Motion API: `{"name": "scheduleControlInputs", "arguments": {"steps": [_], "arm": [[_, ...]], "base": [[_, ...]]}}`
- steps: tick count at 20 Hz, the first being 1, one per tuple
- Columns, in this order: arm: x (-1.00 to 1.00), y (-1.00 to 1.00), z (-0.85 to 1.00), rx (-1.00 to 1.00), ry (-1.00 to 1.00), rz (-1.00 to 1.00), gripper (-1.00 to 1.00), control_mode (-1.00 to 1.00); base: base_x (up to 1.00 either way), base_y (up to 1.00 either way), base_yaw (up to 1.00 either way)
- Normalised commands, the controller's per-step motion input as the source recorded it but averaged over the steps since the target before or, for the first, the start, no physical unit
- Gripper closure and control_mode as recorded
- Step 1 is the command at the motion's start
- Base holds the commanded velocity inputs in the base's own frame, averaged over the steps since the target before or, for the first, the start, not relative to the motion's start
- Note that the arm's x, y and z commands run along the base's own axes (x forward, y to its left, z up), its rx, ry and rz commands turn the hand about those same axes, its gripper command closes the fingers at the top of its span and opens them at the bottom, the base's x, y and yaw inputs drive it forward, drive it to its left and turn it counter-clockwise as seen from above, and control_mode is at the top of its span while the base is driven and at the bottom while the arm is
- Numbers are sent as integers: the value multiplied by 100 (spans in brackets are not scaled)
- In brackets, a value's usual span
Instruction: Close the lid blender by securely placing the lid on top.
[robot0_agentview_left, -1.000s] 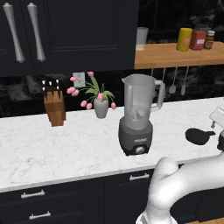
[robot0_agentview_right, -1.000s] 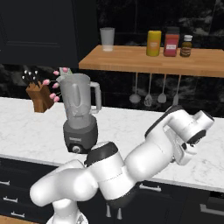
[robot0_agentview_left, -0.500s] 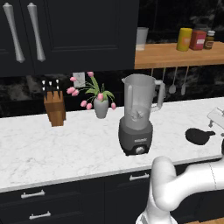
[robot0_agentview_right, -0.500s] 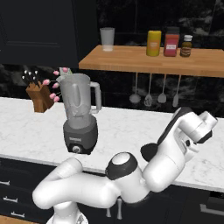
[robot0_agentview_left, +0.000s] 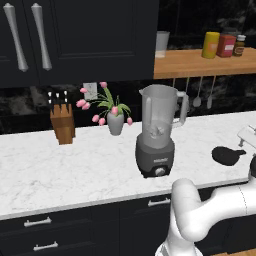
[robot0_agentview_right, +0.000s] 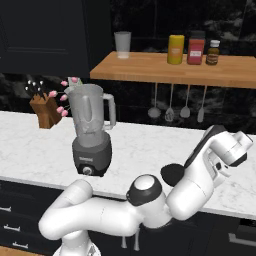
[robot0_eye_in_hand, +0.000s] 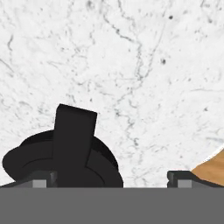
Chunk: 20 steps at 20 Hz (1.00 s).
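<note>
Nearest to us in the hand view, our gripper sits jaws spread wide, nothing held, with the lid flat on the marble at about 8 o'clock, its tab pointing toward 12. Half a second ago the arm's wrist was further in over the counter; now it's swung out toward 3 o'clock and hangs over the lid, so we're probably lining up the grab, though how high we hang is hard to judge. Further back at 10 o'clock, well apart from the lid, the blender stands upright, jar open on top.
</note>
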Motion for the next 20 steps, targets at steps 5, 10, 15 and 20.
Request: {"name": "scheduleControlInputs", "arguments": {"steps": [5, 10, 15, 20], "arm": [[0, 21, -9, -2, 0, -1, -100, -100], [1, 7, -8, 0, 2, 0, -100, -100], [2, 0, -12, 0, 1, 0, -100, -100], [7, 0, -16, -1, 2, 0, -100, -100]], "base": [[0, 0, 0], [0, 0, 0], [0, 0, 0], [0, 0, 0]]}}
